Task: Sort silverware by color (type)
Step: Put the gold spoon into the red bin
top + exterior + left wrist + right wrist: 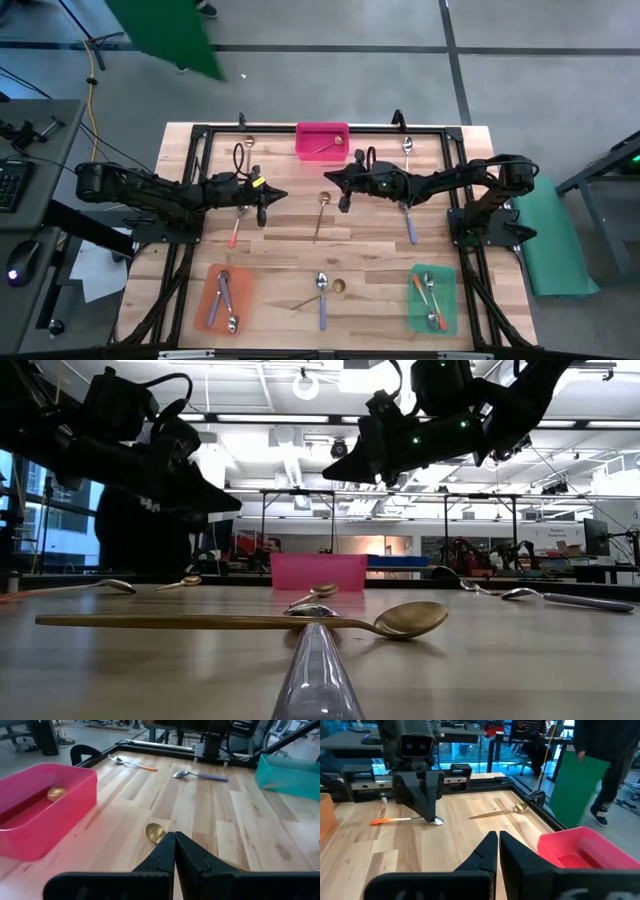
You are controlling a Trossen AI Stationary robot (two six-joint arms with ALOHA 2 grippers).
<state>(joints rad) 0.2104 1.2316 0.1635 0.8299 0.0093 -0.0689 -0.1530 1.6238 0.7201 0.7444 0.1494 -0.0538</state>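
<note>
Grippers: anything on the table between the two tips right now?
Yes. In the high view, a gold spoon lies between the left gripper and the right gripper, both shut above bare wood.

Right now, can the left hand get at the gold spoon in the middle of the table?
Probably yes. The left hand, shut and empty, hangs just beside the gold spoon, with bare wood between them; the right hand hangs close by, though.

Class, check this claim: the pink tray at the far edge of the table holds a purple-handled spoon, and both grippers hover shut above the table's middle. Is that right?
Not quite. The pink tray holds a gold spoon, not a purple-handled one; the high view shows it, and the left wrist view shows its gold bowl inside. The rest stands: the left gripper and right gripper hover shut above the table's middle.
</note>
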